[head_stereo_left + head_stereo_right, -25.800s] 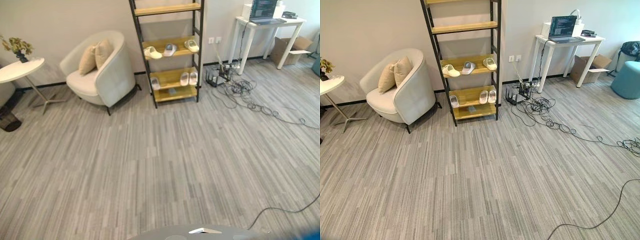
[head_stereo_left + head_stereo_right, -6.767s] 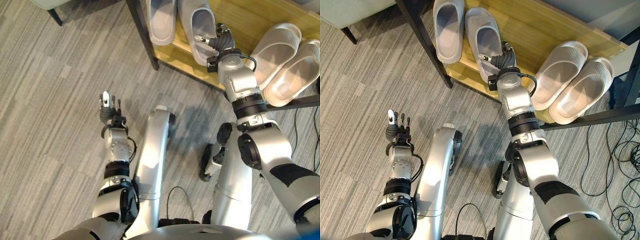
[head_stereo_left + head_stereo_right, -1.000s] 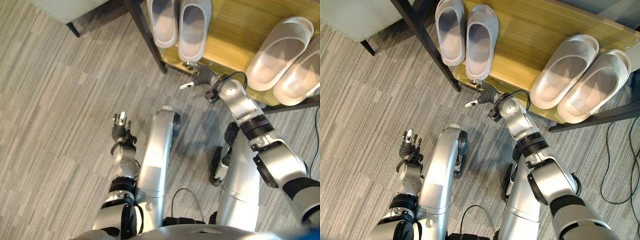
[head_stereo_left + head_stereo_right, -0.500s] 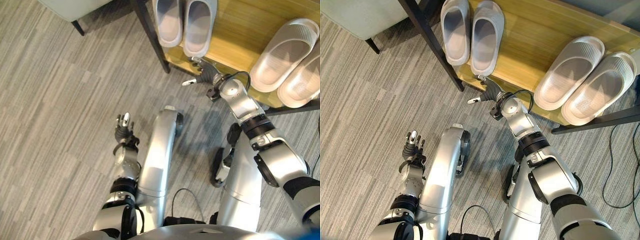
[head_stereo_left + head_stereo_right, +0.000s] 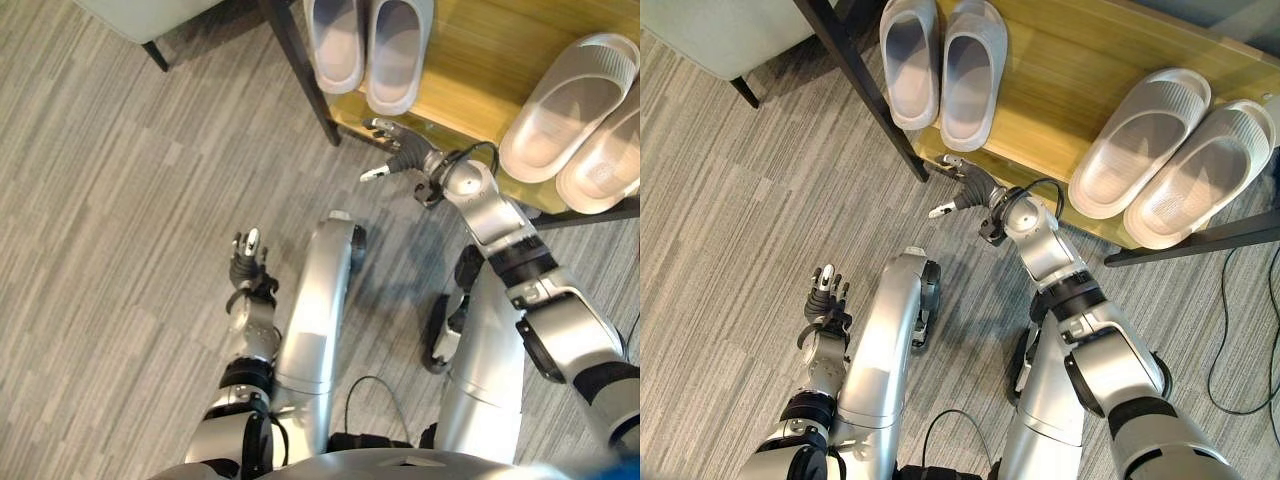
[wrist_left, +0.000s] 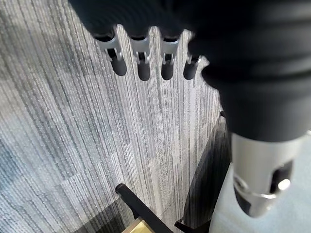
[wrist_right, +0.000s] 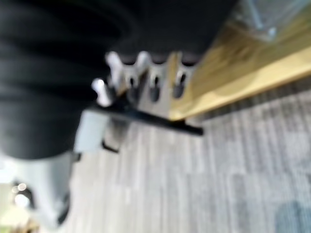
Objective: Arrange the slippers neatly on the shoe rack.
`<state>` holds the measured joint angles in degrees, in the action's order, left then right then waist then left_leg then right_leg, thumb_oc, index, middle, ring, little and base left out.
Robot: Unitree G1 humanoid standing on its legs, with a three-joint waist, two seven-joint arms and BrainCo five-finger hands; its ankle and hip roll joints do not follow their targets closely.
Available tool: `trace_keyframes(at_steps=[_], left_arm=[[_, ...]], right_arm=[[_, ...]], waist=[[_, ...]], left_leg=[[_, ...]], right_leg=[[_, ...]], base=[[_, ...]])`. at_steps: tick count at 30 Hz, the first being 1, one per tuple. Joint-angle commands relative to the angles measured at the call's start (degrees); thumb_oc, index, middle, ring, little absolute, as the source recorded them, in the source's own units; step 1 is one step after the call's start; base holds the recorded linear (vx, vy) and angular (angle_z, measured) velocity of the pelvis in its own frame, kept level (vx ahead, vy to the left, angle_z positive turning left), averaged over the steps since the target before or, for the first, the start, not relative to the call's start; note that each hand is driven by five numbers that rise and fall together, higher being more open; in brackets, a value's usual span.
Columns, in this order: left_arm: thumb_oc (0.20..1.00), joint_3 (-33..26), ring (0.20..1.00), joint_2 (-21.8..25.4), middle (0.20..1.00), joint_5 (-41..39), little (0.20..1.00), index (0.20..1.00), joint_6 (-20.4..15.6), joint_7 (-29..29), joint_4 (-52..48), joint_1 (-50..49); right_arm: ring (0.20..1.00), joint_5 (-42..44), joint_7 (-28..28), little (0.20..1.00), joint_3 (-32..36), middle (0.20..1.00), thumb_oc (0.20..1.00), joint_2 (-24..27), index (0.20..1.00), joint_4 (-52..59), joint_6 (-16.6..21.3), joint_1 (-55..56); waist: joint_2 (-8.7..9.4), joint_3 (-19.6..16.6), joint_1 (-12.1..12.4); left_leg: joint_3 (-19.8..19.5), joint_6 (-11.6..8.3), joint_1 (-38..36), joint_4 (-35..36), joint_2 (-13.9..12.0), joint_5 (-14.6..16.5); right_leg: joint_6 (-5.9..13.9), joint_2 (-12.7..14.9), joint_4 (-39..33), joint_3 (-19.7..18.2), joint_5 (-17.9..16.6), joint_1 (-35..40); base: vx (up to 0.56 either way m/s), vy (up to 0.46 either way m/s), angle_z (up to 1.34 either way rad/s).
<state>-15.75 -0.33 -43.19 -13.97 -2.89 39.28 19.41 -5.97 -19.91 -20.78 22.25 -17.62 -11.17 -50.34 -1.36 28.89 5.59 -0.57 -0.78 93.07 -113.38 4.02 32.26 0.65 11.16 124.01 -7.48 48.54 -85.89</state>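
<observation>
The right hand (image 5: 975, 188) has its fingers (image 5: 952, 162) spread and relaxed, thumb (image 5: 940, 211) pointing off to one side, holding nothing; it hovers just above the front edge of the second-lowest wooden shelf (image 5: 1060, 80) of the shoe rack, close to the heel of the nearer grey slipper but not touching it. The left hand (image 5: 826, 296) hangs low over the striped grey carpet (image 5: 730, 200), well apart from the rack, its fingers (image 6: 141, 63) straight, slightly apart and empty. On the second shelf from the bottom, a pair of grey slippers (image 5: 940, 65) sits side by side just inside the black upright post (image 5: 865, 95), toes pointing toward the wall, heels roughly level. Farther along the same shelf lies a pair of cream slippers (image 5: 1165, 160) — touching each other, their heels near the front edge. Judging from this, the grey pair looks settled and the cream pair is settled too.
</observation>
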Motion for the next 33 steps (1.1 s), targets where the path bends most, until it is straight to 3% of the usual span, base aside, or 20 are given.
trace_keyframes(at_steps=[1,11,20,26,28,30,31,33], left_arm=[[1.0,2.7,1.0,-10.3,1.0,0.1,1.0,1.0,-2.1,-0.4,-1.4,-1.0],[1.0,2.1,1.0,-10.0,1.0,0.4,1.0,1.0,-2.6,-2.0,-2.7,-0.6],[1.0,-0.2,1.0,-7.2,1.0,2.3,1.0,1.0,-1.8,-1.8,-3.9,3.1],[1.0,-1.6,1.0,-6.7,1.0,3.6,1.0,1.0,-0.8,-2.2,-6.4,1.9],[1.0,-1.5,1.0,-6.7,1.0,3.8,1.0,1.0,-0.7,-2.3,-6.6,1.5],[1.0,-1.5,1.0,-7.3,1.0,3.2,1.0,1.0,0.6,-1.7,-6.7,0.9],[1.0,-1.5,1.0,-7.7,1.0,2.8,1.0,1.0,1.4,-0.9,-7.1,0.2],[1.0,-0.8,1.0,-7.8,1.0,3.1,1.0,1.0,1.6,-1.0,-7.8,-1.1]], right_arm=[[1.0,-0.3,-2.6,1.0,1.1,1.0,1.0,2.5,1.0,9.9,-0.1,-0.5],[1.0,0.1,-1.2,1.0,8.4,1.0,1.0,7.8,1.0,16.4,-0.1,10.2],[1.0,0.0,-2.0,1.0,8.8,1.0,1.0,6.8,1.0,14.7,-1.0,12.9],[1.0,-1.9,-4.7,1.0,7.8,1.0,1.0,7.7,1.0,14.4,-3.2,19.8],[1.0,-1.7,-4.1,1.0,8.0,1.0,1.0,7.9,1.0,14.1,-2.9,21.1],[1.0,-1.9,-1.9,1.0,7.4,1.0,1.0,8.8,1.0,13.5,-1.3,23.1],[1.0,-2.2,0.2,1.0,6.7,1.0,1.0,9.5,1.0,12.4,0.2,25.4],[1.0,-1.8,1.1,1.0,6.7,1.0,1.0,10.0,1.0,12.1,0.7,26.9]], waist=[[0.65,0.9,-1.2],[1.63,0.9,-3.5],[-0.23,0.8,-4.5],[-1.0,-4.1,-4.2],[-1.21,-5.5,-4.2],[-1.69,-8.5,-4.1],[-1.96,-11.8,-3.9],[-2.29,-13.4,-3.8]], left_leg=[[-6.3,-1.31,-3.1,2.6,-1.7,6.1],[-5.6,-1.38,-3.1,3.5,-2.8,6.1],[-6.0,-2.19,-3.1,12.8,-3.2,0.4],[-5.5,-1.35,-3.1,21.5,-3.1,-3.6],[-5.4,-1.05,-3.1,23.4,-3.1,-4.4],[-5.3,-0.36,-3.1,27.1,-3.1,-5.3],[-5.5,0.02,-3.1,30.4,-2.9,-6.3],[-5.7,0.16,-3.2,32.3,-3.1,-7.3]], right_leg=[[-1.79,-0.6,4.4,-7.7,-14.4,0.3],[-2.3,-1.1,3.7,-7.5,-14.2,-0.2],[-2.35,0.2,-4.8,-4.9,-15.8,2.3],[-2.43,0.8,-14.0,-1.9,-17.0,2.0],[-2.38,1.1,-16.5,-1.1,-17.3,2.1],[-2.18,1.1,-21.5,0.6,-18.0,2.4],[-1.98,1.2,-25.9,2.5,-18.3,2.6],[-1.88,1.5,-29.0,3.9,-19.0,3.1]], base=[[-0.03,-0.033,0.0],[-0.01,-0.018,-0.01],[-0.03,-0.07,0.07],[-0.03,-0.021,0.04],[-0.02,0.014,0.01],[-0.05,0.067,0.02],[-0.04,0.068,0.02],[-0.07,0.069,-0.01]])
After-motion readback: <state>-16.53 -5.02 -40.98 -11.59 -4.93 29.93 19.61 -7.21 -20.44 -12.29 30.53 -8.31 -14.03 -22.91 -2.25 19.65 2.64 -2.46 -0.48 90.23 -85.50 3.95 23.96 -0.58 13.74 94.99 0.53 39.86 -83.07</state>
